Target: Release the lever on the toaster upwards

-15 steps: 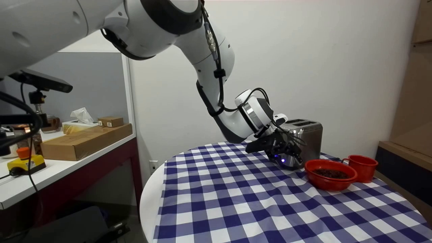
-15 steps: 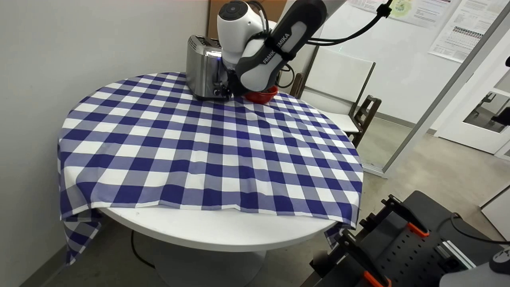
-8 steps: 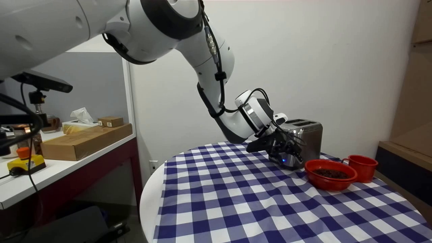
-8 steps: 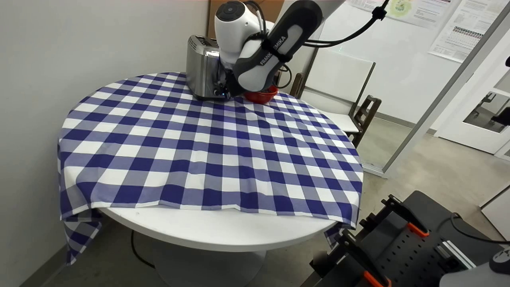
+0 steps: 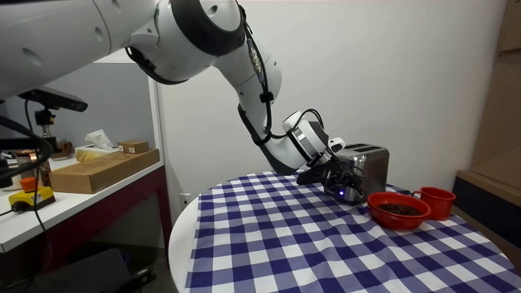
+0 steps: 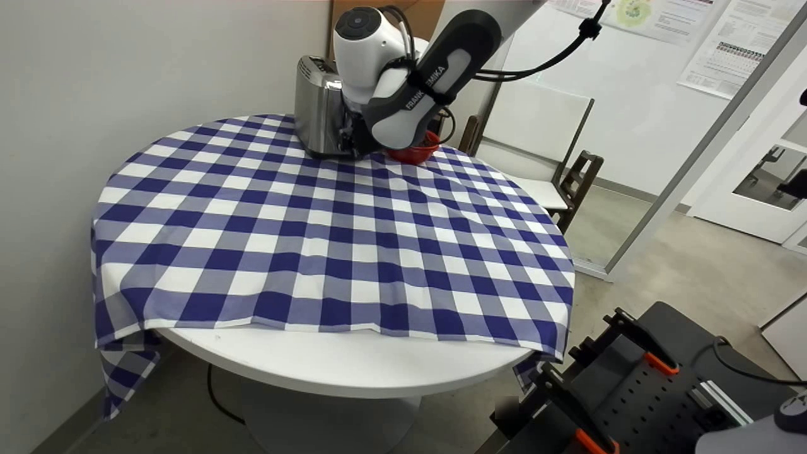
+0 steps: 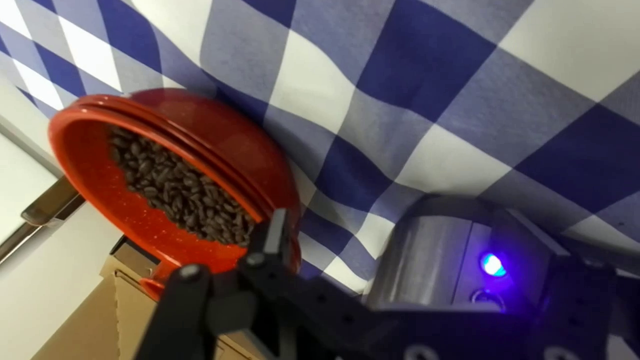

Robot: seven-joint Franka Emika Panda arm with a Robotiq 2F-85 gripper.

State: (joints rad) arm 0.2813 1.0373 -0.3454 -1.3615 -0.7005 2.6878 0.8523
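The silver toaster stands upright on the checkered cloth by the wall. It also shows in an exterior view and, close up, in the wrist view. There its front panel has a bright bluish light and a ringed round knob or button. The toaster's lever cannot be made out; the gripper and arm cover much of that face. My gripper is open, its fingers wide apart with nothing held, close against the toaster's front. It also shows low at that face in both exterior views. Contact cannot be told.
A red bowl of dark beans sits close beside the toaster and the gripper; it also shows in the wrist view. A red mug stands behind it. The wall rises behind the toaster. A chair stands past the table.
The upper arm and wrist have come down a little. In an exterior view the wrist has shifted slightly left, over the toaster's front. The toaster, bowl and mug have not moved.
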